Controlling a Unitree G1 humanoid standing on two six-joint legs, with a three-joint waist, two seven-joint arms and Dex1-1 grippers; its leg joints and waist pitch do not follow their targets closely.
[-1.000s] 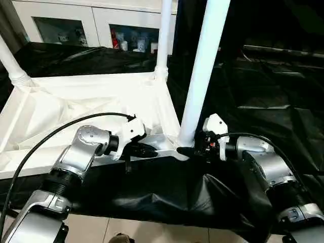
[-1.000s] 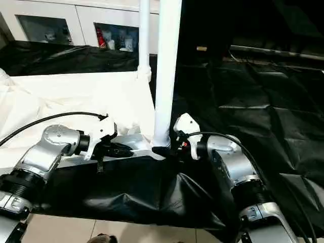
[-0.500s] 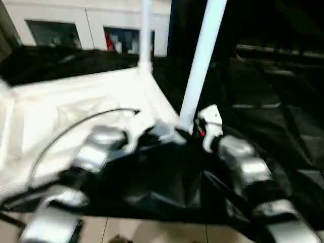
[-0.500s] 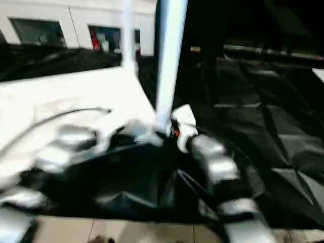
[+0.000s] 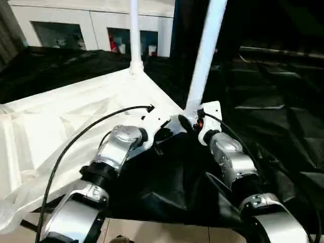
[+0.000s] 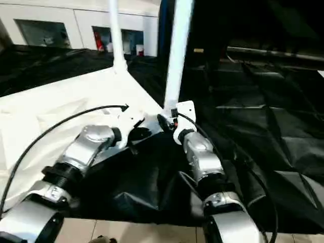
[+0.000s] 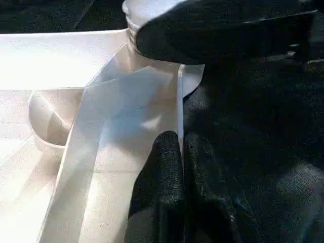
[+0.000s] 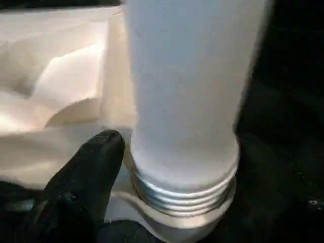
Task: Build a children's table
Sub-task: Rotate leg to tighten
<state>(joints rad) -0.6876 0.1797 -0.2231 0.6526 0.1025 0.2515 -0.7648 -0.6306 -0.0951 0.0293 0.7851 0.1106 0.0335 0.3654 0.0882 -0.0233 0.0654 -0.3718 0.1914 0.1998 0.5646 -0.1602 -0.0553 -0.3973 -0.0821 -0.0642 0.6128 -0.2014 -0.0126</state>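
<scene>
Black sheeting (image 5: pixel 283 126) covers the surface, with a white cabinet (image 5: pixel 91 25) behind. On it lies the top (image 5: pixel 76 116), underside up, legs (image 5: pixel 205 50) standing in its corner sockets. Left claw (image 7: pixel 182 152) is clenched on the top's rim. Right claw (image 8: pixel 116 202) sits at the near leg's threaded base, fingers (image 8: pixel 86 172) spread, not gripping.

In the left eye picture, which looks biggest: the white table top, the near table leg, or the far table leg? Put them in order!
1. White table top, the biggest.
2. Near table leg.
3. Far table leg. It looks thinner, but it stands farther away, so the two legs may really match.
</scene>
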